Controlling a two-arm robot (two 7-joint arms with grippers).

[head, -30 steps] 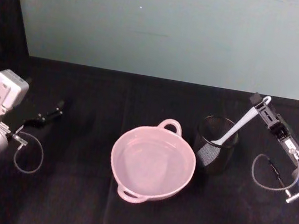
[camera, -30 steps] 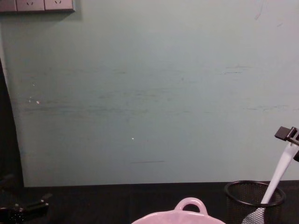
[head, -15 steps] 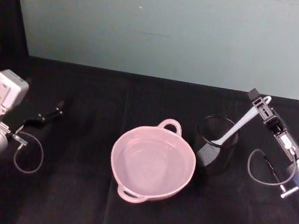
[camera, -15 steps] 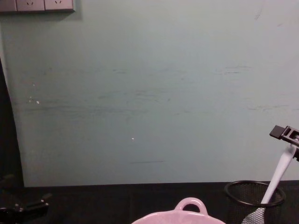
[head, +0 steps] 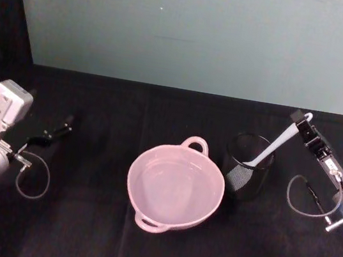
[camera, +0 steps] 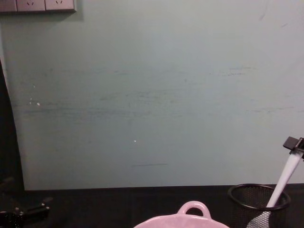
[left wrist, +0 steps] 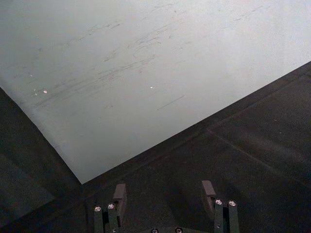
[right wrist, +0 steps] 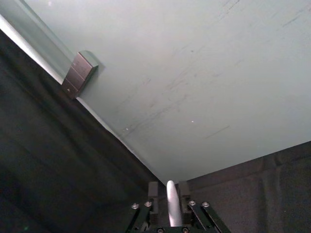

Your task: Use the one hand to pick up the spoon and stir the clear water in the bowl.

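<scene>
Nudged rightward, right gripper [head: 301, 117] is closing around the spoon [head: 276, 144] by its handle — head inside the mesh cup [head: 241, 175]; left gripper [left wrist: 164, 188] parked, jaws spread.

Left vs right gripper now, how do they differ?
The left gripper is open and empty, low at the left of the table; the right gripper is closing on the spoon at its handle end, raised beside the mesh cup. Both are black, two-fingered.
</scene>
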